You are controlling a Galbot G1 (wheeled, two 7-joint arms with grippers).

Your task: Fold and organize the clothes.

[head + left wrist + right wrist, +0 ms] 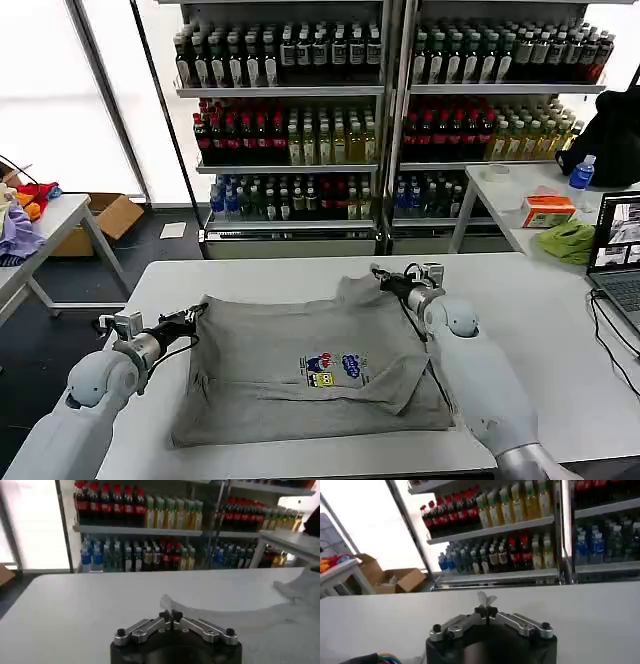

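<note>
1. Shirt [310, 370] lies flat on the white table [540, 300], partly folded.
2. Left gripper [196, 316] and right gripper [380, 275] each pinch an upper edge, I judge for the next fold.

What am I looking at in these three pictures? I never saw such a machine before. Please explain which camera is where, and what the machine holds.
It is a robot with two arms, each ending in a gripper, a two-fingered clamp. The wide picture comes from a camera on its head, looking down at a white table. A grey shirt with a small coloured print lies there, partly folded.

The other two pictures come from cameras on the wrists, so each looks out over its own gripper at the table and the shelves of bottles behind it.

The left gripper is shut on the shirt's left edge; the left wrist view shows its closed fingers pinching cloth. The right gripper is shut on the shirt's far edge near the collar; its wrist view shows a tuft of cloth between the tips.
</note>
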